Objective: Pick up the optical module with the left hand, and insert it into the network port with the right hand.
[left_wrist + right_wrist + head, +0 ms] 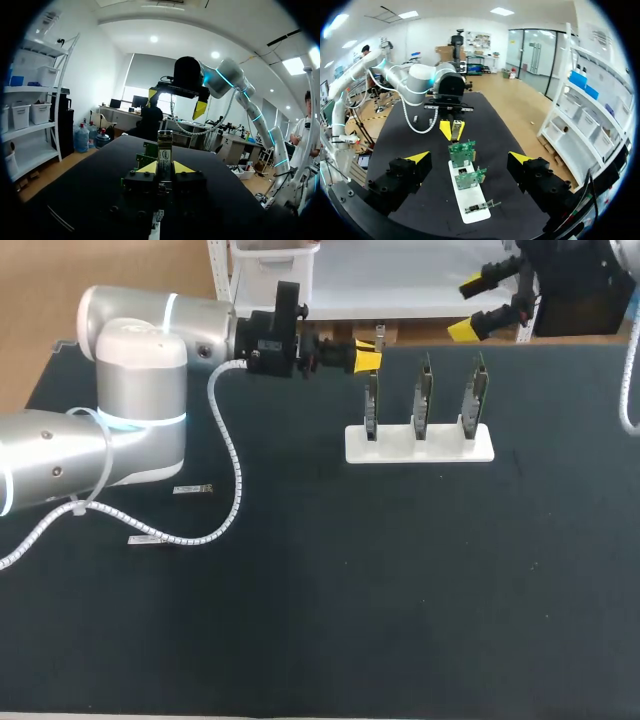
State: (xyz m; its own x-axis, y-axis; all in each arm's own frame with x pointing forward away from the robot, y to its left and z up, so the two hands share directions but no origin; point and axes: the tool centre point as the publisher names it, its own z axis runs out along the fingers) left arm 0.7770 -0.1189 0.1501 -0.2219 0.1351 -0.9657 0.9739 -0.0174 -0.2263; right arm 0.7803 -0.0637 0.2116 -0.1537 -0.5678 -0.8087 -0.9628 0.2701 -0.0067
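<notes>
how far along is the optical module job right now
Done: the left gripper is shut on the optical module, held above the table by the boards in the white stand. In hand: the right gripper is open, apart from it. Left: handover and insertion.

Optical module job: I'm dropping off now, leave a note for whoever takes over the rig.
Left gripper: shut on the optical module, held above the table, close to the end board of three on the white stand.
Right gripper: open, empty, raised beyond the stand's far side.
Two spare modules lie on the table near the left arm.
Done: pick-up.
Left: pass the module to the right gripper, then insert it.
</notes>
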